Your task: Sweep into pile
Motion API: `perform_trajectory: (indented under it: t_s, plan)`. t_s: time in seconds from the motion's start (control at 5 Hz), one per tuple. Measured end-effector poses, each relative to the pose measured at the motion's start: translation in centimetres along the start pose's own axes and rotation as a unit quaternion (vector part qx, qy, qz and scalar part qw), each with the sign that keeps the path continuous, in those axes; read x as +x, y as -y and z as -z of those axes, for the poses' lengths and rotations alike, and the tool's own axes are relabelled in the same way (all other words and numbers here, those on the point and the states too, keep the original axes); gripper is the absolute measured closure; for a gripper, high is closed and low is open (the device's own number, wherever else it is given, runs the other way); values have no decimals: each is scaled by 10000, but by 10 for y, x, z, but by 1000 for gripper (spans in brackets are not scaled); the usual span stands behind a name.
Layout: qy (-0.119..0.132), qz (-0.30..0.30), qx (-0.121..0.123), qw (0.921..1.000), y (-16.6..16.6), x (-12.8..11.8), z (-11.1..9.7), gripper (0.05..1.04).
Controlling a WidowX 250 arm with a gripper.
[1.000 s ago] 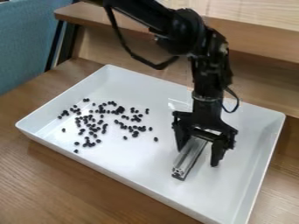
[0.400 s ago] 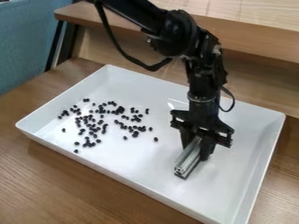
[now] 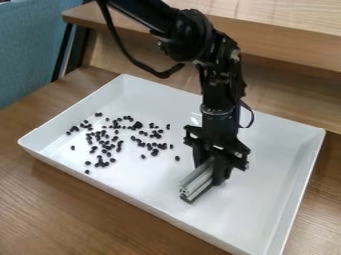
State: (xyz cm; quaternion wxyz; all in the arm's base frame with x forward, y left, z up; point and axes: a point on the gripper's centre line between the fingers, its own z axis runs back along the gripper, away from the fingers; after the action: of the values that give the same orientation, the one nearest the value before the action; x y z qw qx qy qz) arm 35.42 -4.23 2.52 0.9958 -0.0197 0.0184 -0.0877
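Note:
My gripper (image 3: 212, 172) hangs low over the right half of the white tray (image 3: 266, 187), shut on a silver metal bar (image 3: 198, 181). The bar's near end points down and left, and its far end is hidden between the fingers. Many small black beans (image 3: 106, 137) lie scattered over the tray's left half, to the left of the bar, with a gap between them and it. A lone bean (image 3: 178, 158) is the closest one to the bar.
Raised walls run around the tray, which stands on a wooden table (image 3: 80, 209). Behind it is a wooden ledge (image 3: 293, 45). A blue fabric surface (image 3: 30, 50) is at the upper left.
The gripper's fingers have closed on the bar. Gripper and bar have then shifted left together, towards the beans. The beans have not moved.

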Motion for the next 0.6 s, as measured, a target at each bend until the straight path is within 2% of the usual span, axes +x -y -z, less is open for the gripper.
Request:
perform_trajectory:
  t_s: [0.2,0.6]
  plan:
    - [-97,150,115,9998,-7,6,1,685]
    - [1,145,390,9991,-19,26,3,685]
